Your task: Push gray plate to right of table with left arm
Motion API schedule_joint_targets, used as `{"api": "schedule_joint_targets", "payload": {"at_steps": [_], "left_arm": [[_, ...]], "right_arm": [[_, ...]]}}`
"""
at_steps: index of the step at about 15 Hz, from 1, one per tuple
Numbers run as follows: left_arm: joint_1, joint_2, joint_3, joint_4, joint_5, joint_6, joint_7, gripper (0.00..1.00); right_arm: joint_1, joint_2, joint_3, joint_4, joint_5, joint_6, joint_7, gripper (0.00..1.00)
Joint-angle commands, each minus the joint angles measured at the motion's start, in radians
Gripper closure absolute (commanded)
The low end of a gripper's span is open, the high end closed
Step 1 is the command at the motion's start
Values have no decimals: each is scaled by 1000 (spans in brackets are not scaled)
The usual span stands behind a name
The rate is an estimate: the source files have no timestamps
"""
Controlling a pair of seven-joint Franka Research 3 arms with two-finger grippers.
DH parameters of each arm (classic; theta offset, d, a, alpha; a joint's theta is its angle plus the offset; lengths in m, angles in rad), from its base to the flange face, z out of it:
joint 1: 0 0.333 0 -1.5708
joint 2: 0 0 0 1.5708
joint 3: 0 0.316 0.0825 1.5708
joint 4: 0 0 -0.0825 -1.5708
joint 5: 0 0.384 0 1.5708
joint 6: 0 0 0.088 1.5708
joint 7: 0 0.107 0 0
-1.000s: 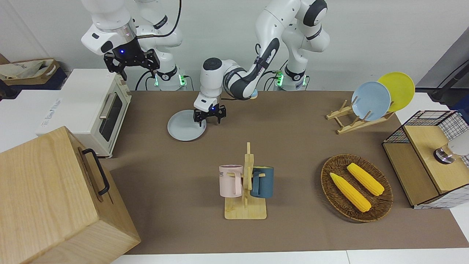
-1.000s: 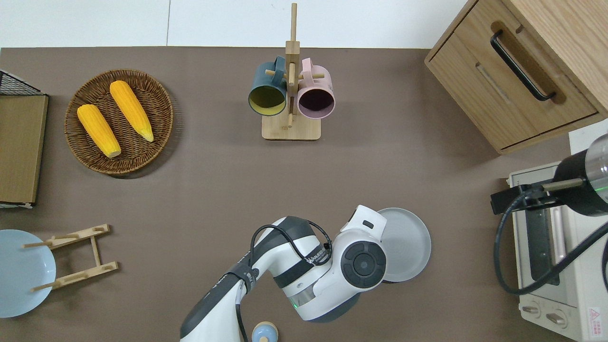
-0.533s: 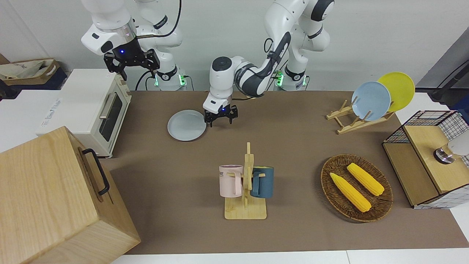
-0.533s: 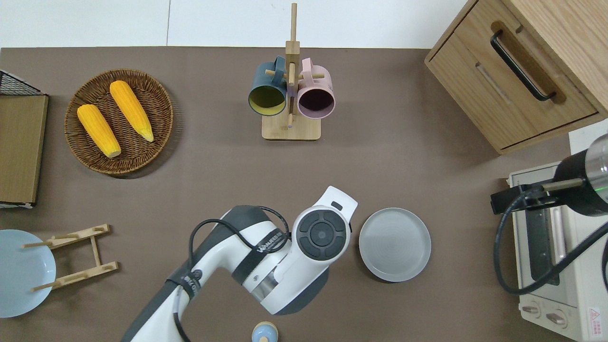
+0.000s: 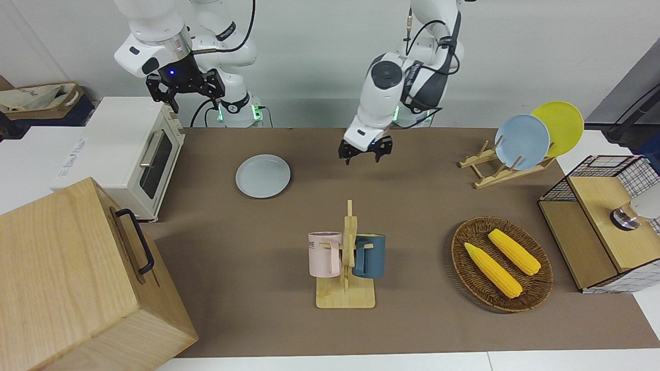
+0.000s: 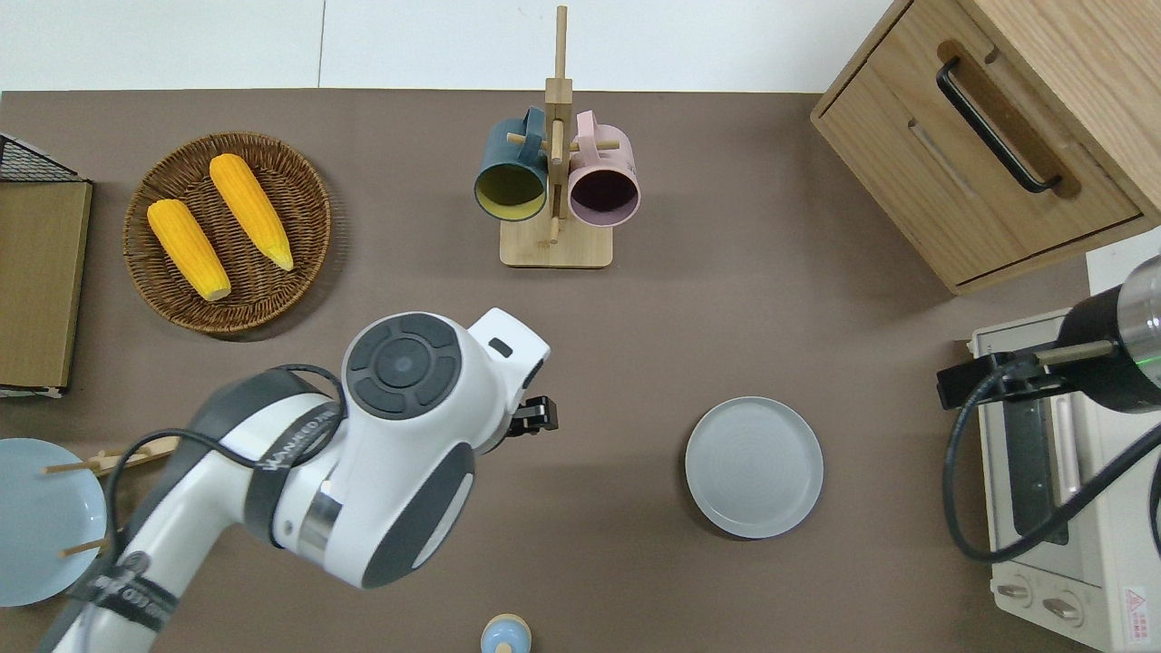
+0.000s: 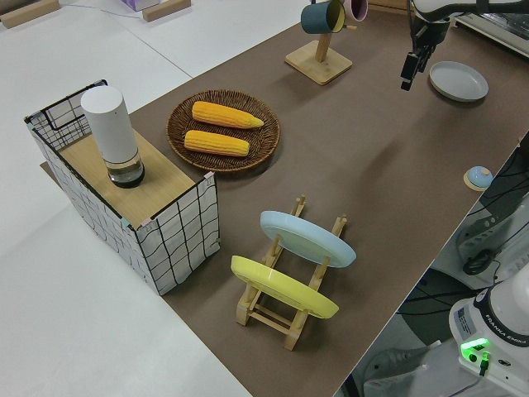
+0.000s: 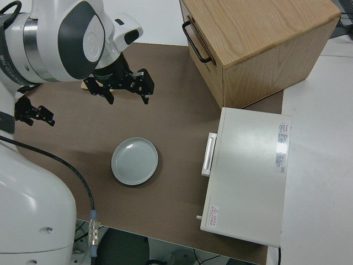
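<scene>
The gray plate [image 5: 263,175] [image 6: 754,466] [image 7: 458,80] [image 8: 134,161] lies flat on the brown table [image 5: 423,206] [image 6: 816,326], toward the right arm's end, near the toaster oven. Nothing touches it. My left gripper [image 5: 363,156] [image 7: 409,70] [image 8: 34,114] hangs open and empty in the air over bare table, well apart from the plate, toward the left arm's end. In the overhead view the left arm's wrist covers most of the left gripper [image 6: 535,417]. My right gripper [image 5: 184,90] [image 8: 119,89] is parked, open.
A mug rack [image 5: 346,257] [image 6: 555,181] with a pink and a dark blue mug stands mid-table. Toaster oven [image 5: 129,149] and wooden drawer cabinet [image 5: 77,278] fill the right arm's end. Corn basket [image 5: 536,296], plate rack [image 5: 495,170] and wire-sided box [image 5: 593,247] fill the other end.
The left gripper left the plate's edge, rose and swung away toward the left arm's end. The plate stayed where it was. The right arm has not moved.
</scene>
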Motion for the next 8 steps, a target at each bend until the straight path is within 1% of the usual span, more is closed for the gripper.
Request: {"api": "schedule_joint_targets", "payload": {"at_steps": [1, 5, 7, 8], "left_arm": [[91, -93, 0, -37, -34, -88, 136, 9], [187, -141, 4, -28, -34, -154, 248, 9], [220, -158, 32, -2, -34, -202, 322, 9], [226, -161, 59, 18, -34, -232, 354, 9]], "right_arm": [[-20, -2, 16, 9, 4, -16, 13, 17], [-19, -2, 16, 9, 4, -16, 13, 17], [-20, -2, 16, 9, 4, -16, 13, 17], [-20, -2, 16, 9, 4, -16, 12, 17]]}}
